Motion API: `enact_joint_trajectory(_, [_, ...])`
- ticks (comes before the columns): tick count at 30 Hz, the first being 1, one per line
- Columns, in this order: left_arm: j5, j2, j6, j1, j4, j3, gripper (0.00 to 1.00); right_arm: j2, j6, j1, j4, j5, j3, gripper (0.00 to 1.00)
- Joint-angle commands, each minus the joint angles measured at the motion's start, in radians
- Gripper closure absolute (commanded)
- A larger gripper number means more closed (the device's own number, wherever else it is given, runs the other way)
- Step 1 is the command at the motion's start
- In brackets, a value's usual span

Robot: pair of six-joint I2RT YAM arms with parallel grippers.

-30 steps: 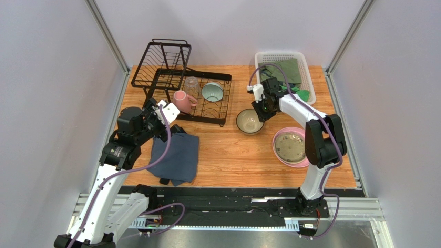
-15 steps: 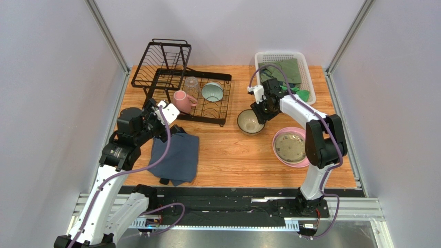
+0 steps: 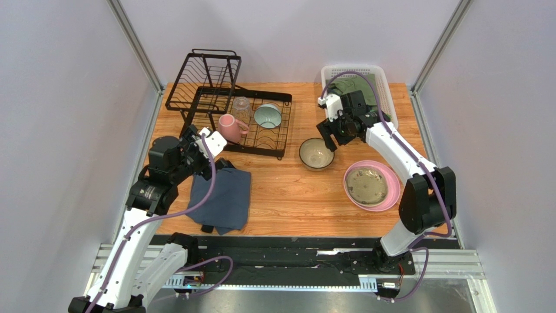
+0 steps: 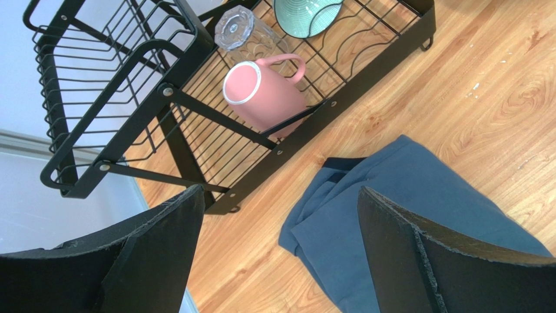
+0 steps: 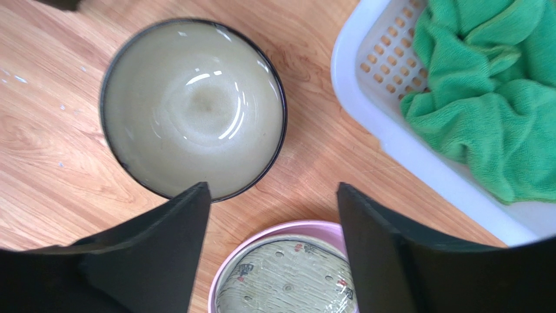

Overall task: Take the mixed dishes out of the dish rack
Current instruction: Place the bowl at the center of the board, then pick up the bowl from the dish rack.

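Note:
The black wire dish rack (image 3: 193, 83) (image 4: 352, 88) stands at the back left. Its lower tray holds a pink mug (image 3: 228, 127) (image 4: 264, 91), a clear glass (image 3: 242, 106) (image 4: 245, 32) and a teal-lined bowl (image 3: 267, 116) (image 4: 303, 13). A dark bowl with a beige inside (image 3: 316, 153) (image 5: 192, 107) rests on the table. A cream plate (image 3: 367, 184) (image 5: 287, 280) lies on the pink plate (image 3: 393, 189) (image 5: 261, 238). My right gripper (image 3: 328, 135) (image 5: 273, 254) hovers open and empty above the beige bowl's right edge. My left gripper (image 3: 205, 140) (image 4: 280, 254) is open by the rack's front corner.
A folded blue-grey cloth (image 3: 222, 199) (image 4: 404, 208) lies under and in front of my left gripper. A white plastic basket (image 3: 382, 75) (image 5: 391, 130) of green cloths (image 5: 489, 98) sits at the back right, just behind my right wrist.
My right gripper has opened, let go of the beige bowl on the table, and risen almost straight up. The left arm has not moved.

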Motion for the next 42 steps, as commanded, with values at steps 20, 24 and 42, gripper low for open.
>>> enact_joint_trajectory(20, [-0.034, -0.071, 0.015, 0.006, 0.115, -0.080, 0.01, 0.228, -0.056, 0.259, 0.274, 0.219, 0.374, 0.01])
enact_joint_trajectory(24, [-0.043, -0.074, 0.024, 0.006, 0.121, -0.085, 0.01, 0.314, -0.063, 0.275, 0.328, 0.225, 0.443, 0.01])
enact_joint_trajectory(42, [-0.084, -0.018, 0.056, 0.006, 0.176, -0.117, 0.01, 0.590, -0.125, 0.330, 0.589, 0.281, 0.567, 0.17])
